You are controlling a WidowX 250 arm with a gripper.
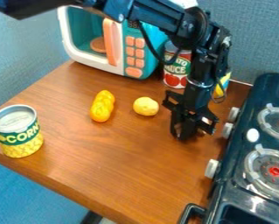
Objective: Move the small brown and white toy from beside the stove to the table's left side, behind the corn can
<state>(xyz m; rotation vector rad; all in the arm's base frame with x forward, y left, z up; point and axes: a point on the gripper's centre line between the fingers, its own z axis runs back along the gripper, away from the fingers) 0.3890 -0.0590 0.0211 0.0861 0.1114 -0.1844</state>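
Gripper (pixel 191 131) hung near the knob (pixel 227 130) at its three o'clock; whether spread or pressed together, I could not tell. The ball (pixel 146 106), at ten o'clock, was roundish and might roll if bumped; a sideways swing could strike the knob.

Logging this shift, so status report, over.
Black gripper hangs over brown wooden tabletop, load unclear. Round yellow toy nearby, untouched. Dark toy stove close beside; red-and-green can behind.

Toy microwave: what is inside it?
An orange disc shows inside the toy microwave. The upright handle hides its right edge. The arm crosses the top, so anything behind either cannot be seen.
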